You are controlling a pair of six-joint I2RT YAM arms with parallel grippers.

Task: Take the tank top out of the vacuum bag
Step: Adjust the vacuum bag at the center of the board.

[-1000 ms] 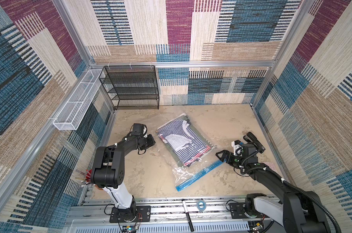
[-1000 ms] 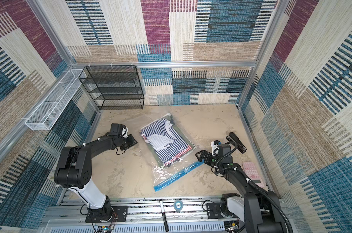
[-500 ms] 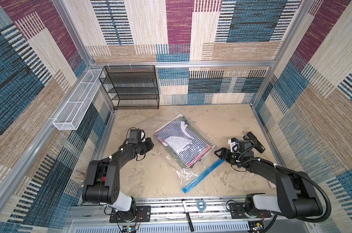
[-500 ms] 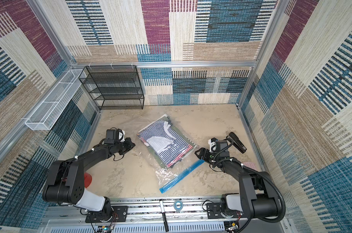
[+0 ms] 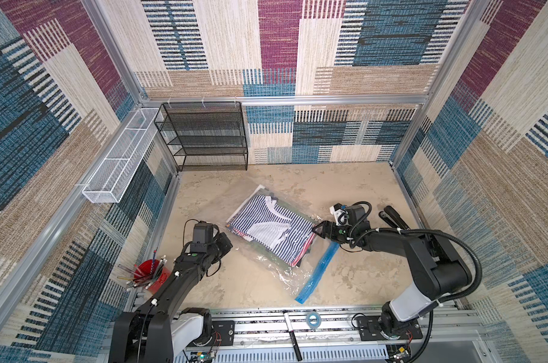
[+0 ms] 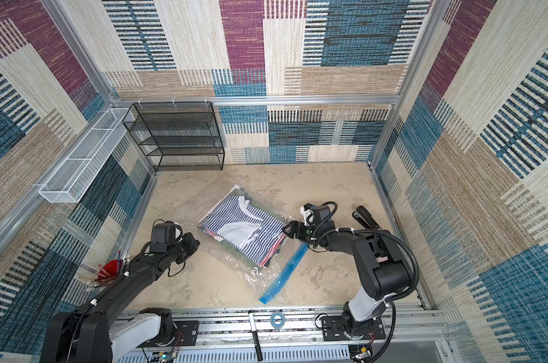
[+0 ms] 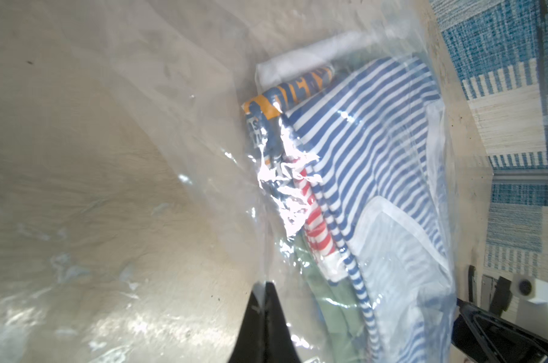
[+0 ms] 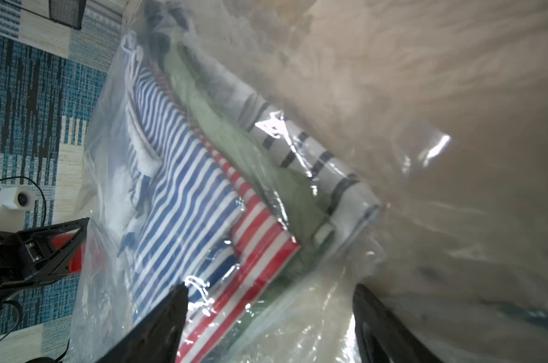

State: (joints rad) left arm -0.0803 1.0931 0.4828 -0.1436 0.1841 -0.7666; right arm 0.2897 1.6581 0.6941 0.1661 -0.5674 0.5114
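The clear vacuum bag [image 5: 268,267] lies mid-table, its blue zip strip [image 5: 318,273] toward the front right. Inside is a folded stack of clothes. On top lies a blue-and-white striped top with white trim, seemingly the tank top [image 5: 276,226] [image 7: 370,151] [image 8: 178,188]. My left gripper [image 5: 227,243] [image 7: 266,286] is at the bag's left edge, shut, with a fold of the clear film pinched at its tips. My right gripper [image 5: 317,229] [image 8: 269,292] is open against the bag's right side, its fingers apart around the bagged stack's corner. Both grippers [image 6: 194,243] [image 6: 287,231] show in both top views.
A black mesh rack [image 5: 203,138] stands at the back left, beside a white wire basket [image 5: 118,160] on the left wall. A red cup of pencils [image 5: 147,276] sits front left. A black tool [image 5: 392,217] lies at the right. A marker [image 5: 293,336] and tape roll [image 5: 313,319] rest on the front rail.
My left gripper closed on the film at the bag's left edge. My right gripper moved left, up against the bag's side. The bag shifted and its zip strip swung round.
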